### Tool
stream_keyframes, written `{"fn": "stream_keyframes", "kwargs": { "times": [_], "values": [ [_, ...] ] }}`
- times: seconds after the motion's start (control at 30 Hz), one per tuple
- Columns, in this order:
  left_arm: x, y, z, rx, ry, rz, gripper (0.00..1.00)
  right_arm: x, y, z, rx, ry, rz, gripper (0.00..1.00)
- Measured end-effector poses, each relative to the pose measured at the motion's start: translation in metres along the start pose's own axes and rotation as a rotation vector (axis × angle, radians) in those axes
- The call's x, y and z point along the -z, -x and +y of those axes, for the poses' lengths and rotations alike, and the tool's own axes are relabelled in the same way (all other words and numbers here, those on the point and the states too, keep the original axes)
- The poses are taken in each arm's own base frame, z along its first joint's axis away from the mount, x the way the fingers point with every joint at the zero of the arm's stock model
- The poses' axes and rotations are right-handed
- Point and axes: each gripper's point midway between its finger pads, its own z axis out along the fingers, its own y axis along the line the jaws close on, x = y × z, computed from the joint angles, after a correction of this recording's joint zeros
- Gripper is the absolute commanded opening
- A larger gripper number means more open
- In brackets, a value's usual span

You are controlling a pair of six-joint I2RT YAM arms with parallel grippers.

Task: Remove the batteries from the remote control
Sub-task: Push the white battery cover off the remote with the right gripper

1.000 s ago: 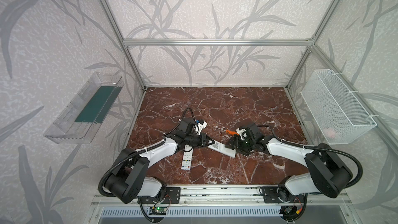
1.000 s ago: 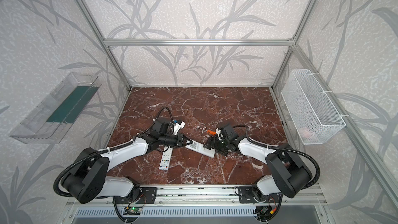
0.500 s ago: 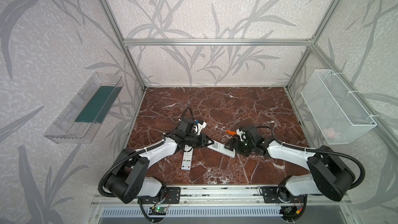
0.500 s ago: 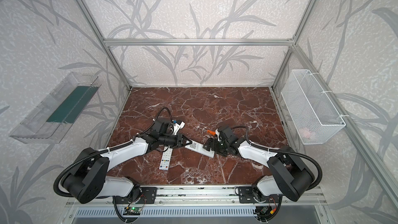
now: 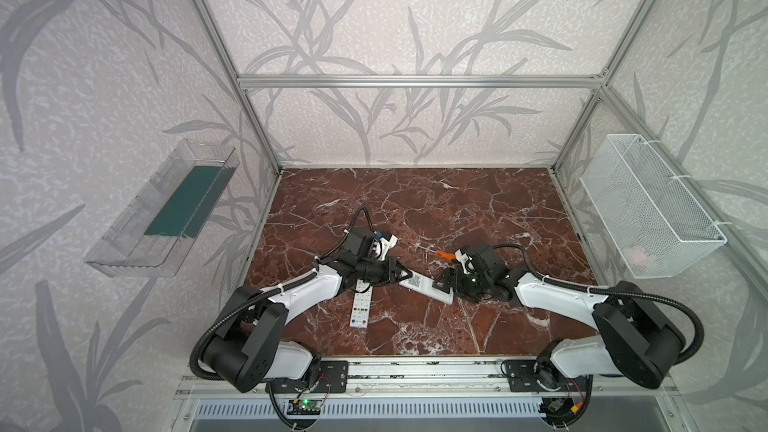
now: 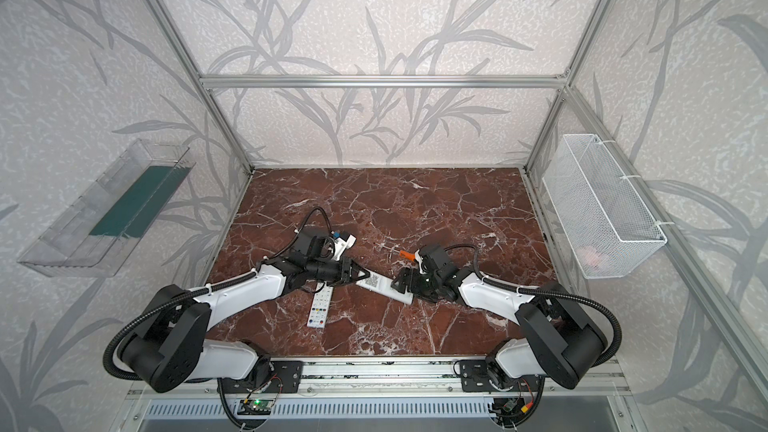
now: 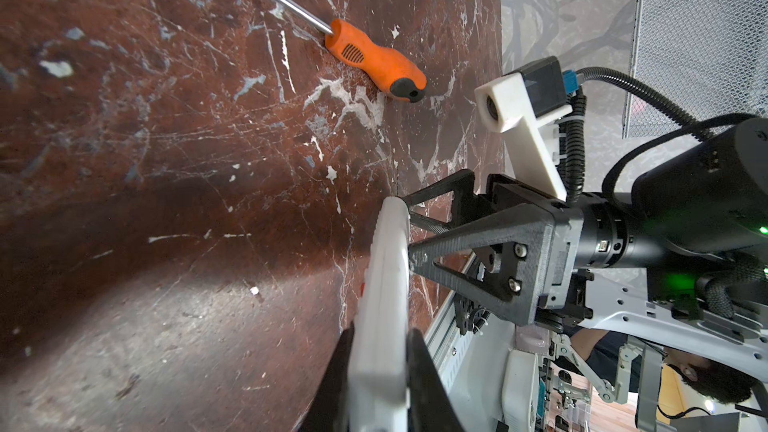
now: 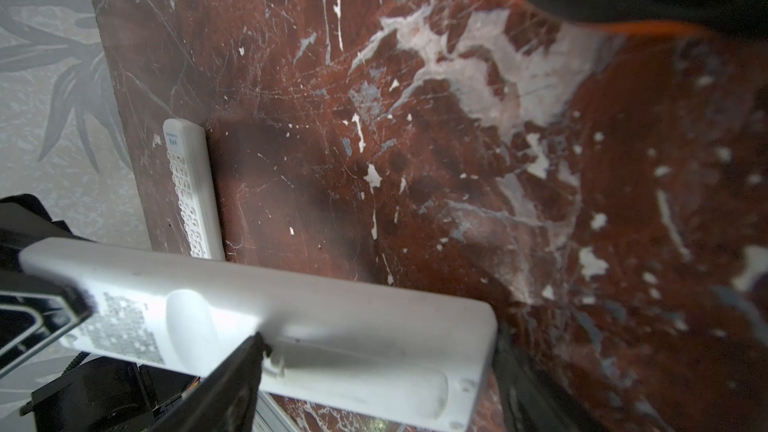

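Observation:
A white remote control (image 5: pixel 419 284) (image 8: pixel 332 326) hangs just above the table, back side up, with a code label and its battery cover in place. My left gripper (image 5: pixel 401 276) (image 7: pixel 380 367) is shut on its left end. My right gripper (image 5: pixel 442 284) (image 8: pixel 376 338) stands open over the other end. One of its fingers (image 8: pixel 245 363) rests at the cover's latch edge, and the second one sits just past the remote's end. The batteries are hidden.
A second white remote (image 5: pixel 360 307) (image 8: pixel 191 189) lies buttons up under the left arm. An orange-handled screwdriver (image 5: pixel 444 254) (image 7: pixel 374 62) lies just behind the right gripper. A wire basket (image 5: pixel 648 209) hangs on the right wall and a clear tray (image 5: pixel 162 205) on the left wall.
The right gripper has shifted slightly towards the remote's end. The left gripper and the held remote have stayed in place.

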Motion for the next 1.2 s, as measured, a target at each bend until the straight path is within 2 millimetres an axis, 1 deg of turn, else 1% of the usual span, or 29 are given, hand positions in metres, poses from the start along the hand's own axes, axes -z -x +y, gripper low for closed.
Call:
{"fn": "stream_keyframes", "kwargs": {
  "times": [0.13, 0.4, 0.67, 0.8, 0.9, 1.0, 1.2],
  "values": [
    [0.000, 0.000, 0.001, 0.004, 0.003, 0.000, 0.08, -0.001, 0.000, -0.001, 0.000, -0.002, -0.003, 0.82],
    [0.001, 0.001, 0.004, 0.011, 0.012, -0.004, 0.08, -0.003, -0.005, 0.002, 0.035, -0.040, -0.008, 0.85],
    [0.002, 0.001, 0.005, 0.018, 0.017, -0.006, 0.08, -0.005, -0.005, 0.001, 0.046, -0.078, -0.013, 0.79],
    [0.002, 0.001, 0.005, 0.017, 0.017, -0.006, 0.08, -0.004, -0.005, 0.001, 0.048, -0.093, -0.015, 0.79],
    [0.002, 0.001, 0.005, 0.016, 0.017, -0.006, 0.07, -0.001, -0.002, 0.002, 0.055, -0.123, -0.023, 0.82],
    [0.002, 0.001, 0.004, 0.006, 0.014, -0.007, 0.07, 0.005, 0.000, 0.001, 0.086, -0.198, -0.033, 0.86],
    [0.000, -0.001, -0.002, -0.025, 0.004, 0.001, 0.07, 0.018, 0.000, -0.009, 0.151, -0.344, -0.045, 0.91]
  ]
}}
